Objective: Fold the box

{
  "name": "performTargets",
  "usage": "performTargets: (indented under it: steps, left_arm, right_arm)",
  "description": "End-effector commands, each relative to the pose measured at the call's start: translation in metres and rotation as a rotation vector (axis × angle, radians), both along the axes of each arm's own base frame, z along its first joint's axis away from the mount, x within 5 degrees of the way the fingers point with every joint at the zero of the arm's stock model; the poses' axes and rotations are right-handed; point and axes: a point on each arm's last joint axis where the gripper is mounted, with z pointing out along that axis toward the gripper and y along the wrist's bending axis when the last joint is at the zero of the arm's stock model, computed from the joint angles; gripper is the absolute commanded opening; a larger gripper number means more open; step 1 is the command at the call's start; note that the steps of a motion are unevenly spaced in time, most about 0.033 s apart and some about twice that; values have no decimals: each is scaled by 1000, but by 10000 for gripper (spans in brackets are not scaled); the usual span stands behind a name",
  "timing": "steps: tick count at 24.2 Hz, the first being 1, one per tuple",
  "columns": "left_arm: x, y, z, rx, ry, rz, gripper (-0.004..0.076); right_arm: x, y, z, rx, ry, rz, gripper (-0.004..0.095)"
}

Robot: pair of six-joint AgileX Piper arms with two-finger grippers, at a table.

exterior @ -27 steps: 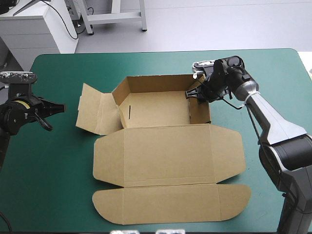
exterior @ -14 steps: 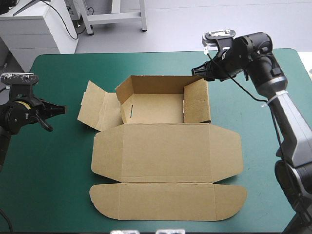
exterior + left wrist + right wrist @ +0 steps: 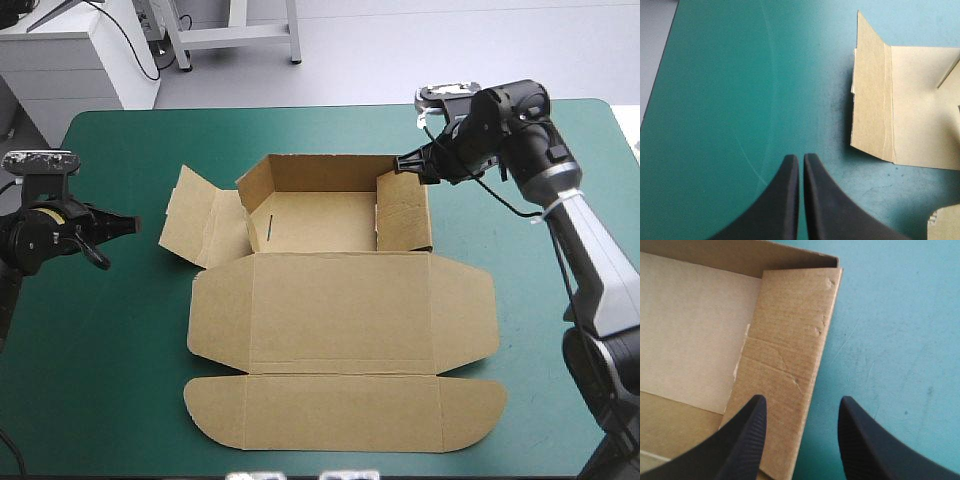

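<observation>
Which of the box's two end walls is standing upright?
The end wall beside the right gripper stands upright. The opposite end flap, toward the left gripper, splays outward over the teal-green cover.

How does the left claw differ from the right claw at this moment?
The left claw is shut; the right claw is open. The left hangs over bare teal-green cover, apart from the box; the right is at the box's raised right wall. Both have black fingers and hold nothing.
</observation>
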Motion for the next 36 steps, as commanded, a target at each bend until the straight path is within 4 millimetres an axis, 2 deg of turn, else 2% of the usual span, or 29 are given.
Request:
performTargets:
  steps: [1,7,9,10,11,13,14,15,19,21,24,26,32,35,36]
  left_arm:
    - [-2,0,16,-2,-97,1,11]
    - [-2,0,16,-3,-90,1,11]
    - [-3,0,15,-3,-80,1,11]
    - [-3,0,15,-3,-75,1,9]
    - [-3,0,15,-3,-75,1,9]
    - [-3,0,15,-5,-71,1,9]
    - [-3,0,14,-7,-66,1,9]
    - [-3,0,13,-7,-59,1,9]
    - [0,1,10,-28,-48,21,9]
    - [3,7,9,-86,-58,60,10]
    - [4,27,12,-227,-111,122,10]
    - [3,30,14,-285,-129,79,10]
    - [12,33,18,-533,-202,16,10]
    - [20,27,16,-638,-199,-68,10]
    - [25,22,15,-724,-195,-130,9]
  right_arm:
    - [10,1,-8,-21,-1,2,426]
    - [40,1,-58,-58,115,-1,422]
    - [45,2,-70,-46,145,3,385]
    - [48,4,-76,-21,161,15,328]
    - [48,6,-76,-7,163,21,286]
    - [49,7,-75,8,147,32,128]
    - [49,7,-75,5,145,33,15]
    - [49,7,-75,5,145,31,-15]
    - [48,7,-72,14,146,21,-20]
    - [43,2,-60,23,121,10,-20]
    - [28,-15,-22,96,41,30,-20]
    - [18,-26,-3,145,-3,34,-20]
    - [-12,-62,46,279,-114,18,-20]
    - [-29,-84,68,322,-172,4,-20]
    - [-40,-92,81,365,-216,1,-20]
